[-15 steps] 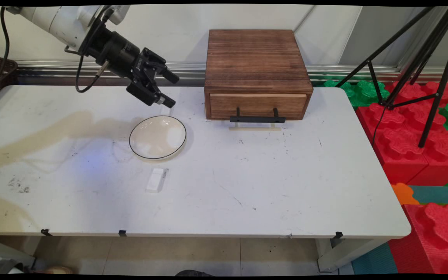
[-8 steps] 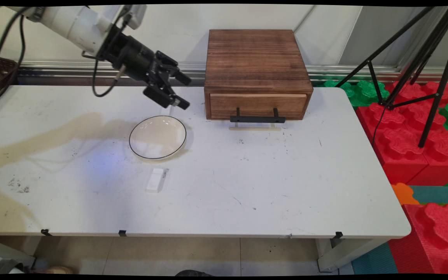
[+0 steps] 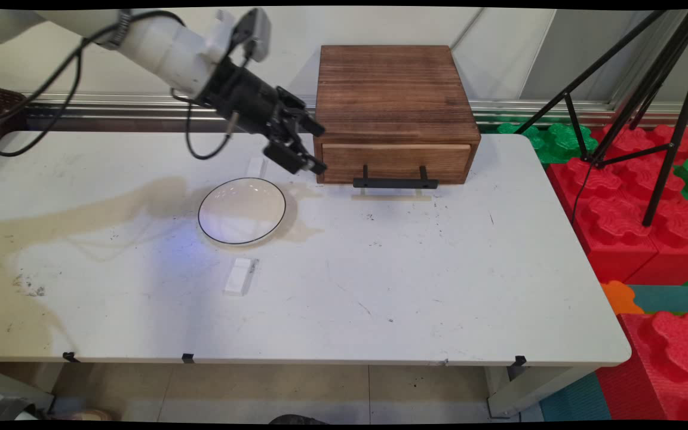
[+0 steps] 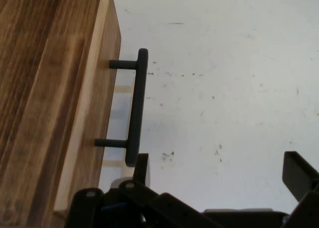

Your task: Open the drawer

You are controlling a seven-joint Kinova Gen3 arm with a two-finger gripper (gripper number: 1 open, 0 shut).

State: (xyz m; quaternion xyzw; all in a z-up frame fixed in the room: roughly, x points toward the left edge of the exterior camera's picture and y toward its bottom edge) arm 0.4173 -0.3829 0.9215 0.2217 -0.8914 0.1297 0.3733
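white desk point(image 3: 380, 286): scuffed, with a big tan shadow running in from the left toward the plate. nothing wet that i can tell, just the arm's shadow.
plate point(image 3: 242, 210): white with a thin dark rim, sits flat left of centre, nothing in it. the claw is above and behind its far right edge, not touching it.
small white block point(image 3: 240, 276): lies flat just in front of the plate, well apart from the claw.
other white bit point(image 3: 255, 166): a small pale piece behind the plate, partly tucked under the arm, can't tell what it is.
claw point(image 3: 308, 146): black, hangs off the white arm coming in from upper left, pointing down and to the right. fingers are spread apart with nothing between them, you can see the gap in both views point(image 4: 219, 188). it's right up beside the left front corner of the wooden box.
wooden box point(image 3: 395, 113): dark stained wood, one drawer point(image 3: 396, 162) in the front, looks closed or very nearly. it sits at the back of the desk.
drawer handle point(image 3: 395, 182): black bar on two posts, low on the drawer front. in the hand view the handle point(image 4: 135, 108) sits just above the left finger point(image 4: 141, 169), near but i'd say not touching.
what could go wrong: my guess, the near finger is so close to the box corner that a small drift sideways would bump the box and shove it back. the dangling black cable point(image 3: 200, 143) hangs just behind the plate and could drag across it or the pale bit.
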